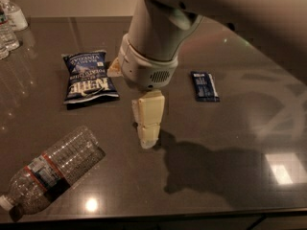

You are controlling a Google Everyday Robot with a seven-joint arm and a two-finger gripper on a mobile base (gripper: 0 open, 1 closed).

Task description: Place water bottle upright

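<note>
A dark, glossy table (268, 128). A clear ribbed plastic water bottle (53, 174) with a white cap lies on its side at 8 o'clock. A blue chip bag (88, 77) lies flat at 10 o'clock and a small dark-blue packet (205, 86) at 2 o'clock. Small clear bottles (8, 35) stand at the far 10 o'clock corner. The cream gripper (148, 142) hangs over the centre.

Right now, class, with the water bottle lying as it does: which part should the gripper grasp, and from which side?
Probably the ribbed middle of the water bottle, by its label band, coming down from above and closing across its width. It lies flat on the table, cap toward the front-left edge, leaving its sides free. The gripper hangs to the right of its base.
</note>
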